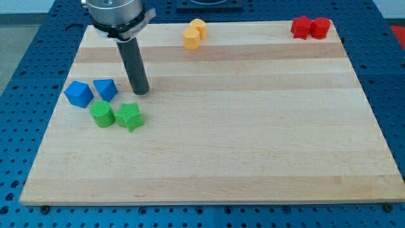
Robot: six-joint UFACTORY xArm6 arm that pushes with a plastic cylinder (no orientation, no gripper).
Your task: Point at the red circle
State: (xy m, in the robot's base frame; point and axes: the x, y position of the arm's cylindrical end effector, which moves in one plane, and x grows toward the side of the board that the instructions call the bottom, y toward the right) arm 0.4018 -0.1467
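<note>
The red circle [321, 28] sits at the view's top right corner of the wooden board [253, 126], touching a red star-like block [302, 26] on its left. My tip [140, 92] rests on the board at the view's left, far from the red blocks. It is just right of the blue blocks and just above the green star.
Two blue blocks [79, 94] [105, 89] lie at the view's left edge. A green circle [102, 115] and a green star [130, 117] lie below them. Two yellow blocks [199, 27] [191, 38] sit at the view's top centre.
</note>
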